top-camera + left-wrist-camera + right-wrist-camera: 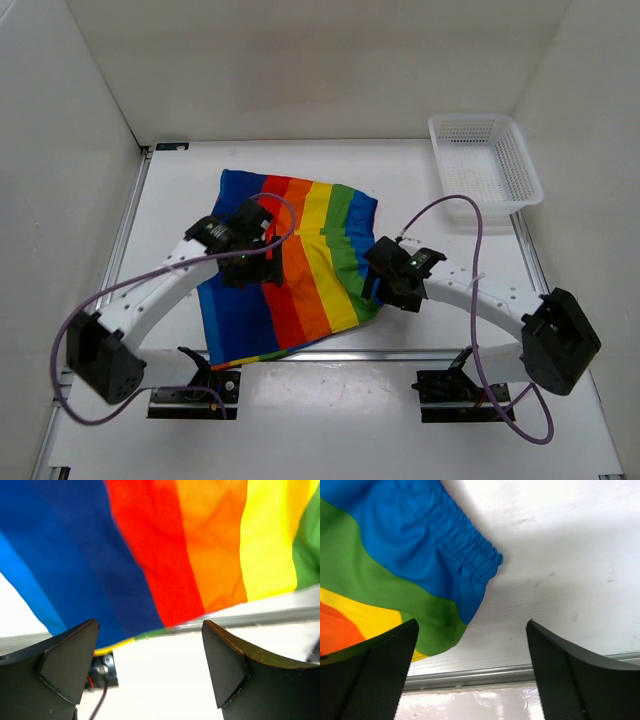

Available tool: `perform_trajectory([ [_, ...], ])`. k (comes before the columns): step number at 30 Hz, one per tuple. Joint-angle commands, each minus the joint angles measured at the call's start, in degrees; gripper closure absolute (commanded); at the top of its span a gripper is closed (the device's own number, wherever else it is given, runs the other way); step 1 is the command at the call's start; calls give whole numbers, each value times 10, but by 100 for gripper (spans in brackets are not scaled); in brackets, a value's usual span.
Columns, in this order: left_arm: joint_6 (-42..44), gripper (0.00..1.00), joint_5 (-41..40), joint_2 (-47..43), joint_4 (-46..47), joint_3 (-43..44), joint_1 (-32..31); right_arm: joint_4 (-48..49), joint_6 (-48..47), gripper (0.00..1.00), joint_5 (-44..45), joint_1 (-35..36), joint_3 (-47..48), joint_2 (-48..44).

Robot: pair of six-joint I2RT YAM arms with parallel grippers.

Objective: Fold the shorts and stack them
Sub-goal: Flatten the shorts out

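The rainbow-striped shorts (300, 265) lie spread flat in the middle of the table, their near edge hanging over the front rail. My left gripper (243, 262) hovers open and empty over their left, dark blue and red part (150, 555). My right gripper (392, 287) hovers open and empty at their right edge, where the blue elastic waistband (465, 555) and green stripe end on the white table. Neither gripper touches the cloth.
A white plastic mesh basket (485, 160) stands at the back right. White walls enclose the table on three sides. A metal rail (400, 352) runs along the front edge, with the arm bases in front of it.
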Motion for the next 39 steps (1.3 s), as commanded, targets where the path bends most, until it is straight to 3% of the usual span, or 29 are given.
perform_trajectory([
  [1,-80,6,11,-85,-18,-60,9,-40,1,6,70,-14,41,-52],
  [4,-126,7,30,-125,-1,-123,40,-7,-50,5,32,-72,41,-72],
  [6,-144,6,55,-132,49,-157,53,54,-115,3,-85,-131,35,-72],
  [9,-155,6,102,-106,136,-229,78,60,-144,0,-185,-155,49,-11],
  [14,-132,7,91,14,171,-203,97,103,-125,0,-247,-160,4,-4],
  [16,-114,10,86,58,177,-180,97,155,-125,2,-287,-200,-43,-4],
  [19,-92,12,78,102,177,-135,103,171,-143,11,-305,-242,-73,-4],
  [24,-55,15,65,224,188,-65,109,166,-148,33,-301,-248,-97,-11],
  [28,-33,16,76,296,188,-11,109,228,-138,38,-349,-243,-112,1],
  [30,-21,16,82,329,188,28,109,241,-137,47,-364,-243,-102,31],
  [31,-12,16,82,338,188,41,109,241,-137,63,-364,-243,-97,42],
  [34,10,16,87,384,177,109,115,213,-127,96,-310,-243,-86,49],
  [39,47,16,87,476,107,274,115,162,-98,100,-249,-283,-118,-5],
])
